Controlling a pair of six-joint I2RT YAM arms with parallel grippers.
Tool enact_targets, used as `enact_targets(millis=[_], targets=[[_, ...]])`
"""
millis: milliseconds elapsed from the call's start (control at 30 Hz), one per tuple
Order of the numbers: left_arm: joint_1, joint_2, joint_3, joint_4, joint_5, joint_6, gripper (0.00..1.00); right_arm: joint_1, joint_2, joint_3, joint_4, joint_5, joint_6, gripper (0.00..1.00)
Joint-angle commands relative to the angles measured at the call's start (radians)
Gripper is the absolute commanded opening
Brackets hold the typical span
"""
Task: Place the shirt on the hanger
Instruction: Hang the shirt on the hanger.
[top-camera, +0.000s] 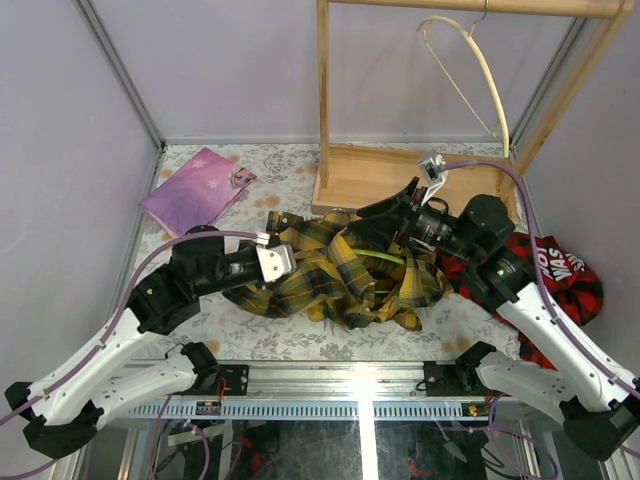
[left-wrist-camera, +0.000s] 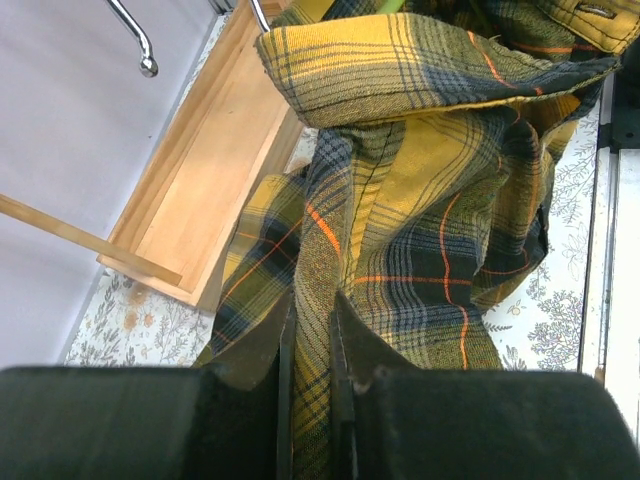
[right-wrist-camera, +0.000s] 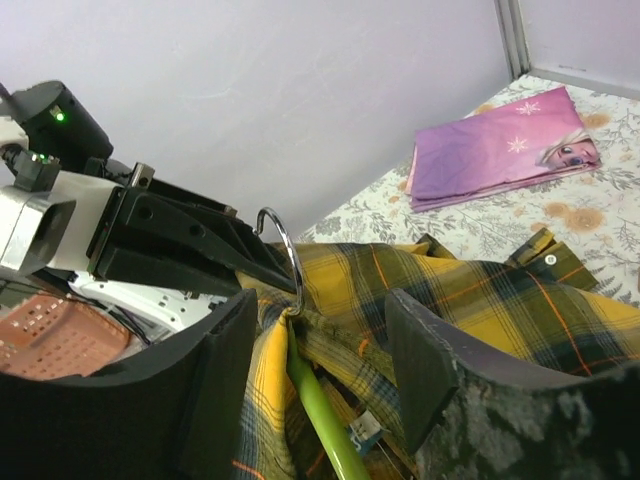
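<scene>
Your left jaws clench the shirt (left-wrist-camera: 420, 200). The hanger (right-wrist-camera: 322, 420) lies between your released right jaws, its length running straight out from them.

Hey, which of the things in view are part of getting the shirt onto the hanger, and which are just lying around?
For the job: yellow plaid shirt; green hanger; left gripper, shut on the shirt.
Lying about: pink folded cloth; red plaid garment; cream hanger on the wooden rack.
</scene>
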Motion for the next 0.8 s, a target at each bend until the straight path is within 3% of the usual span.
enact_targets(millis=[0, 233, 533, 767], targets=[[-0.001, -0.002, 0.014, 0.153, -0.002, -0.022, 0.0, 0.008, -0.01, -0.032, 0.202, 0.052, 0.107, 0.58], [-0.002, 0.026, 0.025, 0.163, -0.03, -0.03, 0.0, 0.088, -0.004, -0.048, 0.153, 0.269, 0.053, 0.46], [-0.001, 0.066, 0.046, 0.17, -0.053, -0.027, 0.0, 0.289, 0.065, -0.025, 0.119, 0.647, -0.017, 0.4], [-0.001, 0.073, 0.053, 0.17, -0.055, -0.025, 0.0, 0.359, 0.117, -0.013, 0.114, 0.906, -0.036, 0.2]])
